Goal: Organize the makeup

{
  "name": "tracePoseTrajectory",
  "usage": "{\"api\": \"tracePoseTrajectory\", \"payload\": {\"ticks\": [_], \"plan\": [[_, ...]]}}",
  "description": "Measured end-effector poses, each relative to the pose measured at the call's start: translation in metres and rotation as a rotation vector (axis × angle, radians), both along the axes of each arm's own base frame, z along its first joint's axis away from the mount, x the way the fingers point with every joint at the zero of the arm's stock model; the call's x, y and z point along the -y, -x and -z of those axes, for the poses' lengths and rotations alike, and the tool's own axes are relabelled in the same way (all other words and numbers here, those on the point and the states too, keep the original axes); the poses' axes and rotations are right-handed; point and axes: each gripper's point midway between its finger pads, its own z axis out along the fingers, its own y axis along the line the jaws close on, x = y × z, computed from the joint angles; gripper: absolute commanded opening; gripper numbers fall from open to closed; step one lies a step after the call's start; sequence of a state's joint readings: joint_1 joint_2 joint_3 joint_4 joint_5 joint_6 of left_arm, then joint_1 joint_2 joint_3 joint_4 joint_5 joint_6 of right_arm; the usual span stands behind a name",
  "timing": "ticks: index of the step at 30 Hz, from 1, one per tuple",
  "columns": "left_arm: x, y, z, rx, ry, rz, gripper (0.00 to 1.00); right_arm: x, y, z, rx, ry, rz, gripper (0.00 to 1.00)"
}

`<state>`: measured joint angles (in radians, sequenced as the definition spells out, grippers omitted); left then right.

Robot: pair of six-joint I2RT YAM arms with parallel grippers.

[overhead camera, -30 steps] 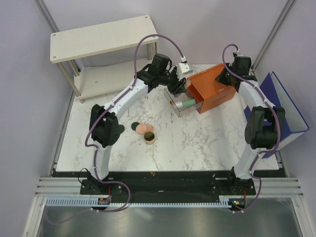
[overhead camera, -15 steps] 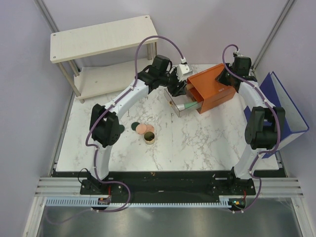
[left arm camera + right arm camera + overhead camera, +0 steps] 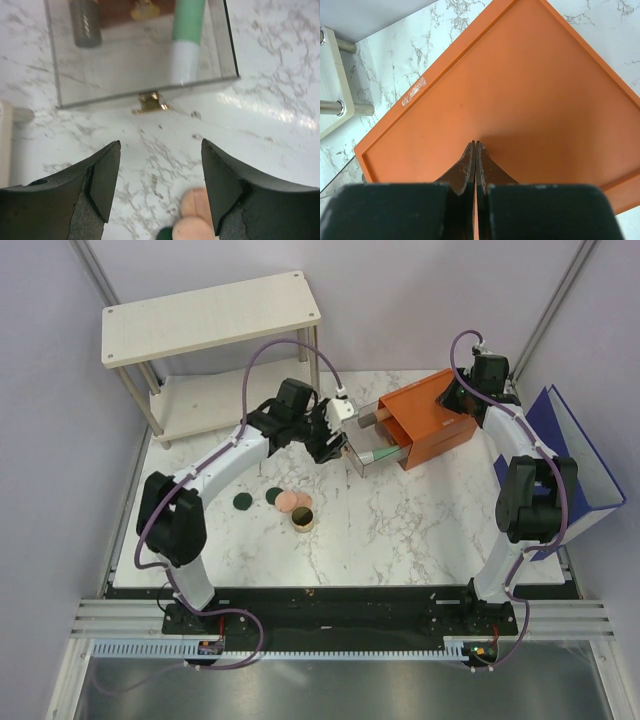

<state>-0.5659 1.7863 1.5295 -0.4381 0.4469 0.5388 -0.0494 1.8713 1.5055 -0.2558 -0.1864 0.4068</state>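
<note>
From above, the left gripper (image 3: pixel 328 443) hung over the marble table (image 3: pixel 400 530), just in front of the clear drawer (image 3: pixel 362 462) that stuck out of the orange box (image 3: pixel 432 420). The mint-green tube (image 3: pixel 382 452) and the tan tube (image 3: pixel 372 421) lay inside that drawer. The dark green discs (image 3: pixel 241 502), the overlapping peach-pink discs (image 3: pixel 288 501) and the gold-rimmed jar (image 3: pixel 303 518) sat on the table nearer the arms. The right gripper (image 3: pixel 450 400) rested on the box's top. In the left wrist view the fingers (image 3: pixel 102 175) stood wide apart with marble and some of the discs between them. Beyond them was the drawer's gold knob (image 3: pixel 147 102), with the mint-green tube (image 3: pixel 188 25) lying cap-first against the front wall. In the right wrist view the fingertips (image 3: pixel 472 150) were pressed together, gripping nothing and touching the orange box (image 3: pixel 520 85).
</note>
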Motion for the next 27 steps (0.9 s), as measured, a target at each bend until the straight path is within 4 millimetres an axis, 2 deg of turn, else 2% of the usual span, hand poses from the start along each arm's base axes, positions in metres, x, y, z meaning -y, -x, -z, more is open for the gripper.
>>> {"api": "tracePoseTrajectory", "payload": {"ticks": [4,6,8,12,22,27], "plan": [[-0.02,0.025,0.039,-0.06,-0.06,0.018,0.73,0.0,0.0,0.0,0.003,0.001,0.0,0.0],[-0.023,0.032,0.056,-0.09,-0.074,0.03,0.73,0.0,0.0,0.0,0.007,0.001,0.0,0.0],[-0.021,0.035,0.064,-0.11,-0.069,0.045,0.73,0.0,0.0,0.0,0.01,0.001,0.0,0.0],[-0.005,0.022,0.065,-0.083,-0.018,0.07,0.73,0.0,0.001,0.0,0.017,0.002,0.0,0.0],[0.05,-0.038,0.052,-0.058,0.131,0.063,0.73,0.001,0.001,0.0,0.036,0.011,-0.004,0.0],[0.074,-0.054,0.049,-0.073,0.214,0.058,0.75,0.001,0.001,0.0,0.039,0.013,-0.007,0.0]]}}
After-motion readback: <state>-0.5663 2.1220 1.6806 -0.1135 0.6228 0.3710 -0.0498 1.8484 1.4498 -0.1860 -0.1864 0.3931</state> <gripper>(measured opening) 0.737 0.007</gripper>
